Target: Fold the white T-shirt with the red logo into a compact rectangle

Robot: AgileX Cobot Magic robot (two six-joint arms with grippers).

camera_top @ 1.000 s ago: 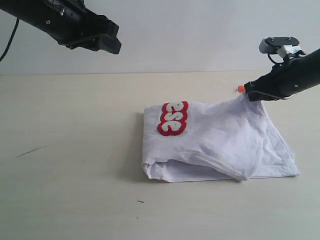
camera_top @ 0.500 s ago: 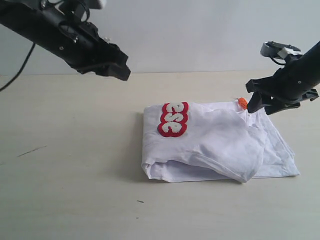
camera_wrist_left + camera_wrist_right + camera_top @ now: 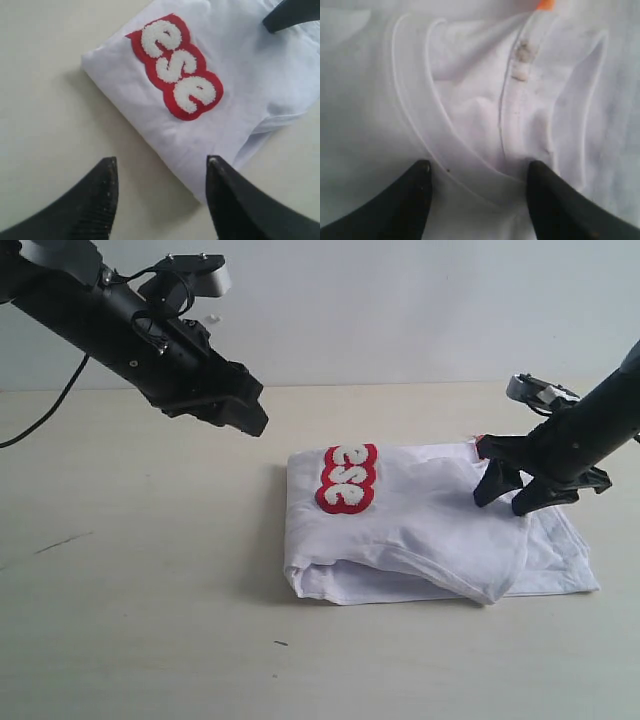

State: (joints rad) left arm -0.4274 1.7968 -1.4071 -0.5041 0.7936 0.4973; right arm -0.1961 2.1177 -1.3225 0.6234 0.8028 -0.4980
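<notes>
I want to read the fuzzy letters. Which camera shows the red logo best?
The left wrist view: the red logo is big and close there, reading "ese". The exterior view shows it small, on the folded white T-shirt. The right wrist view shows white cloth but no logo.

Pale tabletop (image 3: 150,640) bearing a dark streak (image 3: 62,541) and a small speck (image 3: 281,643); white wall (image 3: 400,310) behind

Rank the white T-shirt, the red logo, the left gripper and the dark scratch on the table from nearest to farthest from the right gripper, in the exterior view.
From the right gripper:
1. white T-shirt, directly under its open jaws.
2. red logo, on the shirt's left end.
3. left gripper, past the shirt's left end.
4. dark scratch, far left on the table.
</notes>
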